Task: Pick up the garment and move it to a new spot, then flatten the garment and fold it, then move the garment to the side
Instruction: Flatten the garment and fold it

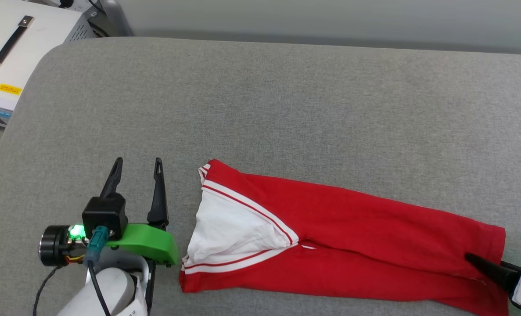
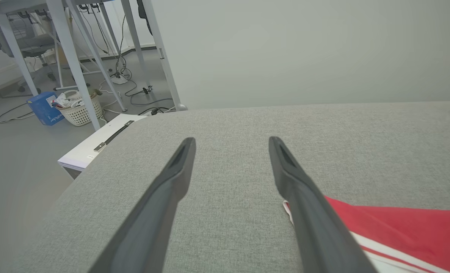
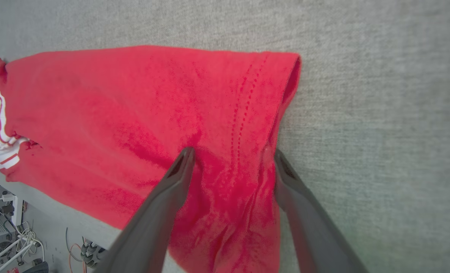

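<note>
The garment (image 1: 352, 237) lies on the grey padded table (image 1: 260, 101) as a long red strip, with a white sleeve and striped trim at its left end. My left gripper (image 1: 138, 161) stands open just left of that end with nothing between its fingers. In the left wrist view the left gripper (image 2: 232, 141) hovers over bare padding, the garment (image 2: 406, 231) at the lower right. My right gripper (image 3: 232, 152) is open, its fingers straddling the rumpled hem of the garment (image 3: 134, 113). One dark finger (image 1: 488, 268) of it rests on the red cloth's right end.
A white equipment case (image 1: 10, 48) with a black handle stands beyond the table's rounded far-left corner. On the floor past it are desk legs, cables, a wicker basket (image 2: 79, 110) and a blue box (image 2: 43, 108). The garment's lower side lies near the table's front edge.
</note>
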### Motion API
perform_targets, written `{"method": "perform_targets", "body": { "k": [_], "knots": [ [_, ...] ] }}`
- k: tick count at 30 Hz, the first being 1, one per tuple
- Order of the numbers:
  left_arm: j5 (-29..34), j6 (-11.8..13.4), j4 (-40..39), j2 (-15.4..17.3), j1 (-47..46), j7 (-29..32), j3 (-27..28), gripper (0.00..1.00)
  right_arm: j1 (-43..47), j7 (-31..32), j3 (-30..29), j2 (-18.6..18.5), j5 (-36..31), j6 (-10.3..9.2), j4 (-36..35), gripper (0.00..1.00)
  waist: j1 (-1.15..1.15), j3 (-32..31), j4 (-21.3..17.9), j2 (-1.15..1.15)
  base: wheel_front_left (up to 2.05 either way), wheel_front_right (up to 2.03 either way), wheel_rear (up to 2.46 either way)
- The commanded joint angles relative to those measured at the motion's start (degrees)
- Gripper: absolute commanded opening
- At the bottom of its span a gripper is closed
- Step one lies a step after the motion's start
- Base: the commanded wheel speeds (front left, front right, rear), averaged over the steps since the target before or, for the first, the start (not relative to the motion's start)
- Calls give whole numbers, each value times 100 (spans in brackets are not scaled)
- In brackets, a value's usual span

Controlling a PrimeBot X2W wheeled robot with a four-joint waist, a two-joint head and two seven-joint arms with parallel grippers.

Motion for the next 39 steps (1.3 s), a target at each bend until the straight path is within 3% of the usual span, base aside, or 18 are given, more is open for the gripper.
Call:
{"method": "perform_targets", "body": {
  "k": [1,7,8,9,10,16,27,34,39],
  "knots": [
    [165,-70,-33,-133,182,-32,137,100,-103,41,136,139,-47,-4,78,100,0,40,42,0,0,0,0],
    [875,-382,-186,-768,672,-32,857,100,-369,-13,536,406,-102,-4,197,100,0,35,59,0,0,0,0],
    [1013,-442,-187,-861,739,-32,966,100,-408,-65,590,412,-135,-4,227,51,0,26,61,0,0,0,0],
    [1120,-487,-183,-929,788,-32,1043,100,-432,-105,628,415,-141,-4,255,20,0,17,61,0,0,0,0],
    [1225,-555,-172,-1016,847,-32,1131,100,-453,-152,666,408,-134,-4,286,0,0,-1,63,0,0,0,0],
    [1693,-914,-40,-1305,1082,-32,1509,100,-471,-333,645,83,-93,-4,567,0,0,-146,11,0,0,0,0],
    [2133,-1579,66,-1638,1263,-32,1907,100,-229,-394,188,-902,42,-4,1095,0,0,-407,-71,0,0,0,0],
    [2293,-1791,143,-1813,1402,-32,2142,100,-98,-102,253,-1089,199,-4,-30,0,0,-488,-113,0,0,0,0],
    [2420,-1928,173,-1949,1415,-32,2249,100,-266,307,481,-864,146,-4,-1099,0,0,-443,-89,0,0,0,0]
  ]
}}
